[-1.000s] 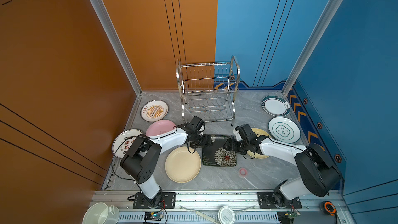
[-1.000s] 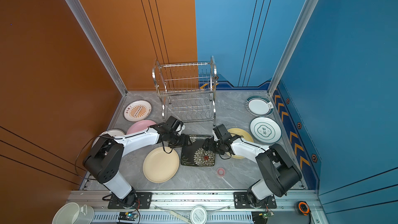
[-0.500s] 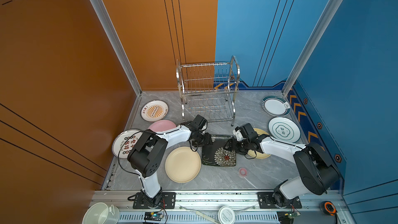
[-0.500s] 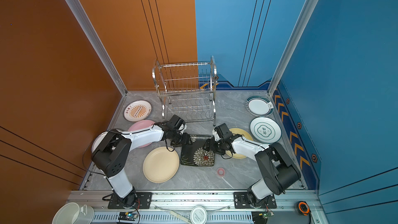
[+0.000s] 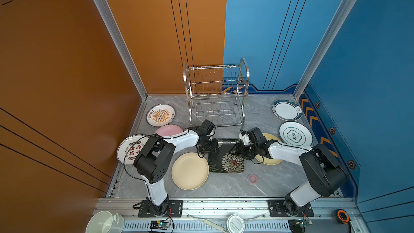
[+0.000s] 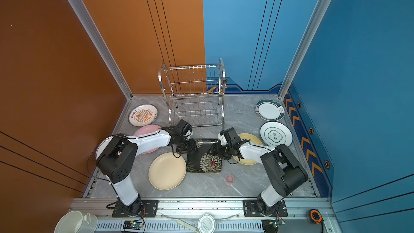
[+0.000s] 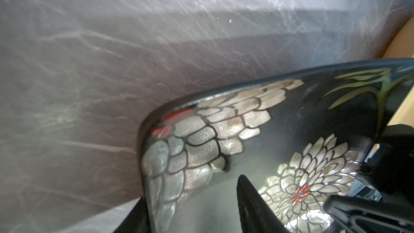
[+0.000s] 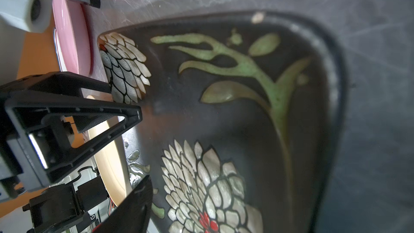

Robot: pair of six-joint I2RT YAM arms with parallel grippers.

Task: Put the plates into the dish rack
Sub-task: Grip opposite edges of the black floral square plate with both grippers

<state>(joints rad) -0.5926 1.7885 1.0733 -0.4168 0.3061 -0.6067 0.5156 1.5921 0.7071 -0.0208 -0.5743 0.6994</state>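
My left gripper [image 5: 213,148] and right gripper [image 5: 236,151] sit at the left and right rims of the black plate [image 5: 226,163] (gripped or not, I cannot tell), so I'd squeeze evenly before lifting.

Chinese characters on orange-print plate [image 5: 160,115], teal-rimmed plate [image 5: 295,136]; too small to read.

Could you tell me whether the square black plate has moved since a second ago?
Yes: in both top views the square black plate has shifted slightly left, away from the pink ring.
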